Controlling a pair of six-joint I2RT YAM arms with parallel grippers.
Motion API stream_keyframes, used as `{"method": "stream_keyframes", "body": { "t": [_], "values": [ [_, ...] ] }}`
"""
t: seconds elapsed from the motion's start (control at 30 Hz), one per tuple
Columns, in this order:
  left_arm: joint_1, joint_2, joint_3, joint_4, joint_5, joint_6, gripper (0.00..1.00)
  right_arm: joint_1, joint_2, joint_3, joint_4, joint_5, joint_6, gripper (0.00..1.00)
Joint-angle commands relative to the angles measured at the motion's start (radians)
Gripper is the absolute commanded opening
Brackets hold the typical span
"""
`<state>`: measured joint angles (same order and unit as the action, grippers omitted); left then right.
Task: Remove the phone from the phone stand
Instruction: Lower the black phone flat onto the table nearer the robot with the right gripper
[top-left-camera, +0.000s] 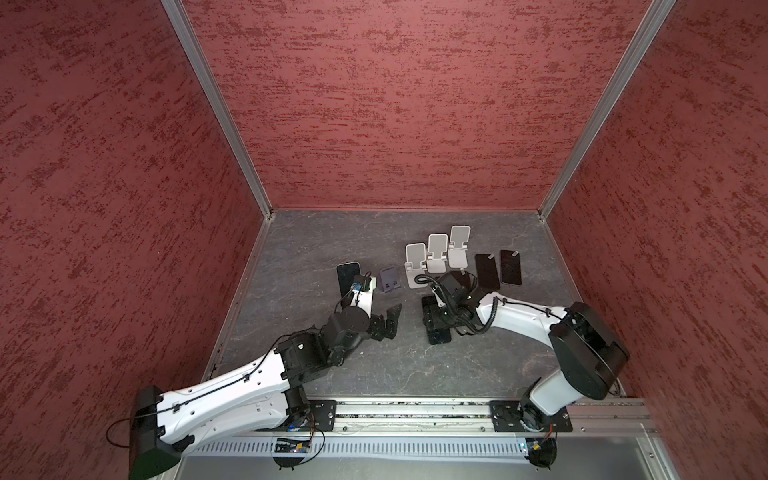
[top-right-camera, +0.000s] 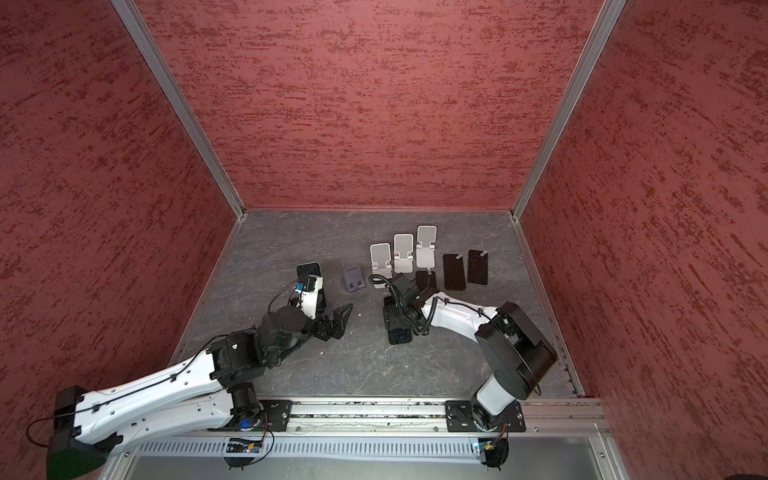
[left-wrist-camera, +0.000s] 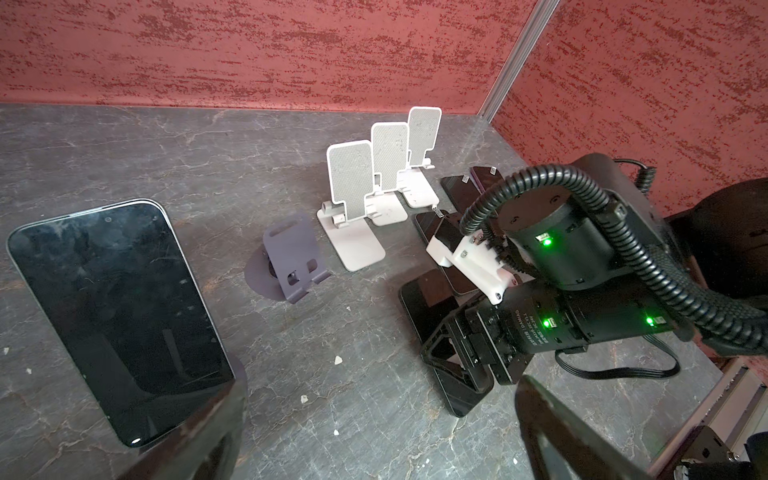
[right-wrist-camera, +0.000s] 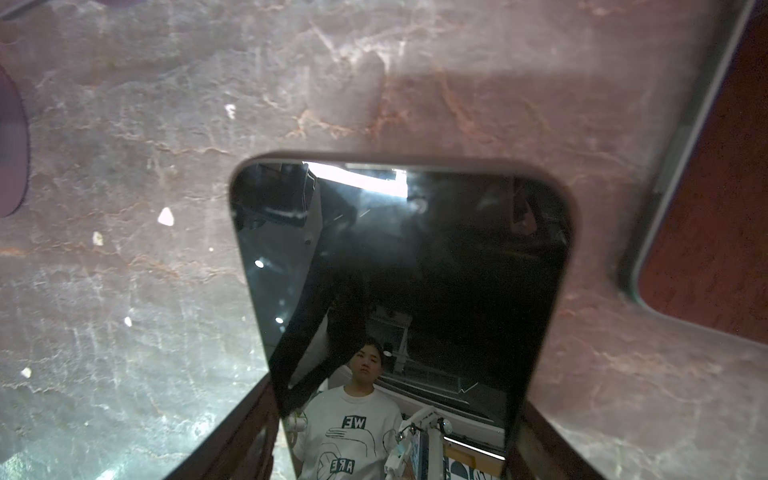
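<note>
With my left gripper (left-wrist-camera: 380, 386) wide open, I'd pinch the stiff, slick phone (left-wrist-camera: 116, 316) by its long edges; the right gripper (right-wrist-camera: 397, 401) grips another phone.

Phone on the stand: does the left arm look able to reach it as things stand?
Probably yes. The left gripper is open, close beside the phone, with only bare table between them; the purple stand is aside.

Glossy glass phone (right-wrist-camera: 399, 270); matt stone-veined table (right-wrist-camera: 124, 124); rough walls (top-left-camera: 395, 104).
</note>
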<state>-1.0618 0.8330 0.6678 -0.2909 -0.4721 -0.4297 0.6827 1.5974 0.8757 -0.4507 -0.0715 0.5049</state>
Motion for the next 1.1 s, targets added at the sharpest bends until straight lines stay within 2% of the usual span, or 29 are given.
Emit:
{"method": "stream_keyframes", "body": {
  "t": [0.0,0.57,1.07],
  "values": [
    [-0.004,0.002,-0.005,0.002,0.000,0.012,1.00,-0.019,0.004,-0.003,0.015,-0.015,0.013,0.75],
    [-0.004,0.020,0.004,0.001,-0.001,0.008,1.00,-0.061,0.053,-0.006,0.043,-0.023,-0.016,0.75],
    [-0.004,0.018,-0.019,0.021,-0.004,0.010,1.00,-0.058,0.071,0.008,-0.019,0.117,0.000,0.76]
  ]
}}
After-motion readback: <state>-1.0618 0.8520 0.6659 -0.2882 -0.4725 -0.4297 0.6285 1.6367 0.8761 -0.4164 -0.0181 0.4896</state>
